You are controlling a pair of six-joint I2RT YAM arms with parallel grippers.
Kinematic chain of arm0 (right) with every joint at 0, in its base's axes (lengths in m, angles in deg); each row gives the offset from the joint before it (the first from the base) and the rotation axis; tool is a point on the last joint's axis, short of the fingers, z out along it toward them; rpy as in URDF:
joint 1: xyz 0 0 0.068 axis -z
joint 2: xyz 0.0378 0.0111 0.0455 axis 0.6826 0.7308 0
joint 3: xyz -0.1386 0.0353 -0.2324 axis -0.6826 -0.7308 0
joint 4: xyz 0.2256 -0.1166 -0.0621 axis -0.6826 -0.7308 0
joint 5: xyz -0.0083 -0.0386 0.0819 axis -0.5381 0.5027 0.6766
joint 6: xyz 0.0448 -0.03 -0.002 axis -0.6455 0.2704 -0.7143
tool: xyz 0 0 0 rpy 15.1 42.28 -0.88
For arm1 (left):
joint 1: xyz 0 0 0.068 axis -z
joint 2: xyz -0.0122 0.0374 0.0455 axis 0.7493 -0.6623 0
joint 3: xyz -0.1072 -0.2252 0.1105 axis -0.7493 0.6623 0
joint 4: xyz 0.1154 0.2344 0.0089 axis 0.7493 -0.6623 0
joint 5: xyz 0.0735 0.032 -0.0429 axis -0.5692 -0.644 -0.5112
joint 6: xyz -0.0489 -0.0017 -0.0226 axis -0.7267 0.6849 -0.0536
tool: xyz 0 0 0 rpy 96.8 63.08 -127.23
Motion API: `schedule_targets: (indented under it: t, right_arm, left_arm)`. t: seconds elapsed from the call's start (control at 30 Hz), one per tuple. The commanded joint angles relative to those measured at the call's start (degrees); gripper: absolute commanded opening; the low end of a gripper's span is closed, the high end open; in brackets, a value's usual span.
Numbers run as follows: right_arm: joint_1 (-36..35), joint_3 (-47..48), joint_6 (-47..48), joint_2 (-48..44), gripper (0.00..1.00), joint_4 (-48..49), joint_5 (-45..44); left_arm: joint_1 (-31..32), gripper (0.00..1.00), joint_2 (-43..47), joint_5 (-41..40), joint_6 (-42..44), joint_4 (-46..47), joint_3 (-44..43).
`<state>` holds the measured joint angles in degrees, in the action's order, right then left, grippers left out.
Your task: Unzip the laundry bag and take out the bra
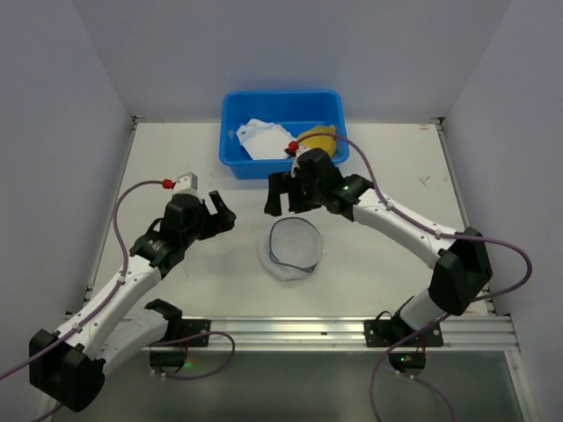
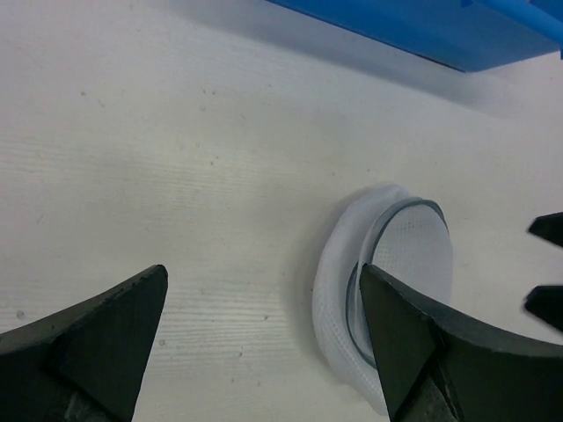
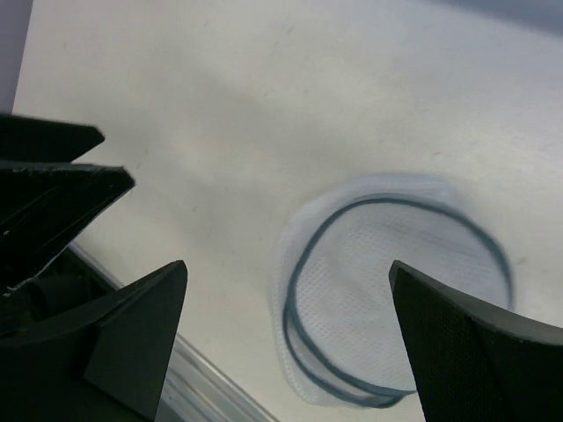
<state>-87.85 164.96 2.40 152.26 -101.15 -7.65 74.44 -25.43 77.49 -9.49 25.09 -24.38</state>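
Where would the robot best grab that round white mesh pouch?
Probably from above, pinching the loose mesh edge outside the dark zip line. The round white mesh laundry bag lies flat, so its sides give little to close on.

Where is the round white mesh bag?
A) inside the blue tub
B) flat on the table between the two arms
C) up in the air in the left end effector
B: the laundry bag lies flat on the table, between the open left end effector and right end effector.
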Motion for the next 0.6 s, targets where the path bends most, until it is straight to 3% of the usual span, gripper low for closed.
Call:
schedule_targets:
  t: [0.0,0.23,0.3,0.37,0.57]
  right_arm:
    - [11.70,-1.10,1.60,-7.45,0.99,-1.09,-3.87]
    - [34.58,-12.00,3.00,-28.18,0.99,-1.18,-6.68]
    - [39.58,-13.58,2.56,-33.54,0.99,-2.93,-11.76]
    - [40.75,-13.67,3.35,-40.93,0.99,-5.12,-18.41]
    - [40.66,-10.07,6.07,-57.43,0.99,-8.56,-24.69]
  left_arm:
    - [-3.40,0.94,-1.77,2.33,3.69,1.51,-3.39]
    - [-18.51,0.94,-1.69,13.84,9.14,1.26,-4.97]
    - [-22.28,0.94,-0.02,15.60,10.37,-0.58,-6.29]
    - [-24.15,0.95,1.82,16.48,12.48,-3.47,-9.62]
    - [-25.03,1.00,7.09,9.99,19.07,-11.30,-22.17]
